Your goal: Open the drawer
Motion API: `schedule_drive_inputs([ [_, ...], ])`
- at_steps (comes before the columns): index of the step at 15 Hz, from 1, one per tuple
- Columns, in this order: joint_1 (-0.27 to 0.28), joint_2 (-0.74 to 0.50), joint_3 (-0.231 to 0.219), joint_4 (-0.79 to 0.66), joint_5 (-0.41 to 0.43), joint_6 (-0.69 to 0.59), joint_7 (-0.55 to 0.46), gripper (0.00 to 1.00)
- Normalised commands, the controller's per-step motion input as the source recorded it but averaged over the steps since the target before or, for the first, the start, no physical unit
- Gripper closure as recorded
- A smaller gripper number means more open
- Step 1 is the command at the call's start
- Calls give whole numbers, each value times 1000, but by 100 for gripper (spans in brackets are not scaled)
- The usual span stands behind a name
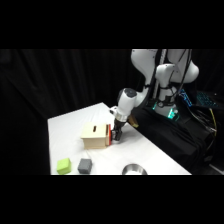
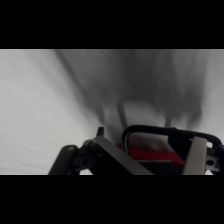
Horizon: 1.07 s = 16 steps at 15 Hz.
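The white table (image 1: 150, 150) carries a tan wooden box (image 1: 96, 137) near its middle. The white arm (image 1: 127, 100) reaches down from the upper right to the box's right end, where the drawer (image 1: 108, 135) shows its reddish front. The gripper (image 1: 116, 134) sits right at that front. In the wrist view its fingers (image 2: 196, 156) flank the drawer's black loop handle (image 2: 165, 131); whether they pinch it I cannot tell. A green cube (image 1: 63, 166), a grey cube (image 1: 85, 166) and a metal bowl (image 1: 134, 169) lie along the near edge

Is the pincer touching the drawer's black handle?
Cannot tell. In the wrist view the pincer sits around the handle, but no contact shows plainly.
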Motion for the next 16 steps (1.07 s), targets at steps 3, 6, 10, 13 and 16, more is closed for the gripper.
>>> schedule_drive_inputs([
  [3,501,-100,-398,-292,-231,187,317,0],
  [6,505,-101,-430,-296,-209,206,287,0],
  [10,424,-94,-377,-264,-139,219,196,0],
  [13,296,-170,-274,-250,-108,151,56,0],
  [16,124,-179,-146,-175,-147,102,11,0],
])
